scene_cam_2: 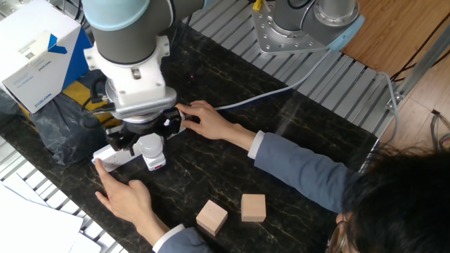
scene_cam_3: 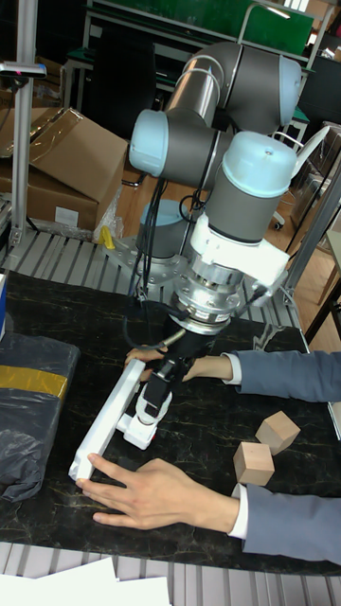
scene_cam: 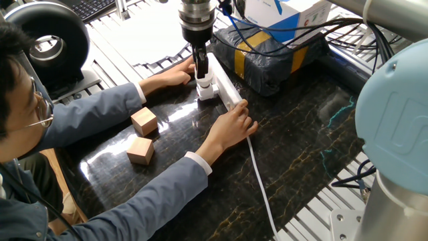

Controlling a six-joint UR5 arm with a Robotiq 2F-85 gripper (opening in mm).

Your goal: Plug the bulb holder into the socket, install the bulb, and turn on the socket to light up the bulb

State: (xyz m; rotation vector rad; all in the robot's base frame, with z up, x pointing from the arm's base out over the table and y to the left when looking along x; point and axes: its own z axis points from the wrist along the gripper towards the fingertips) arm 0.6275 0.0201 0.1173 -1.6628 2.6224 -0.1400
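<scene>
Tall fixed view gives us the bulb [scene_cam_3: 152, 401] upright in the bulb holder [scene_cam_3: 140, 433], plugged into the socket [scene_cam_3: 106, 425] on the dark worktop [scene_cam_3: 284, 516]. Our tool [scene_cam_3: 157, 377] is closed on the bulb. A person's two hands [scene_cam_3: 156, 494] steady the socket's ends; two wooden blocks [scene_cam_3: 264, 447] lie nearby.
</scene>
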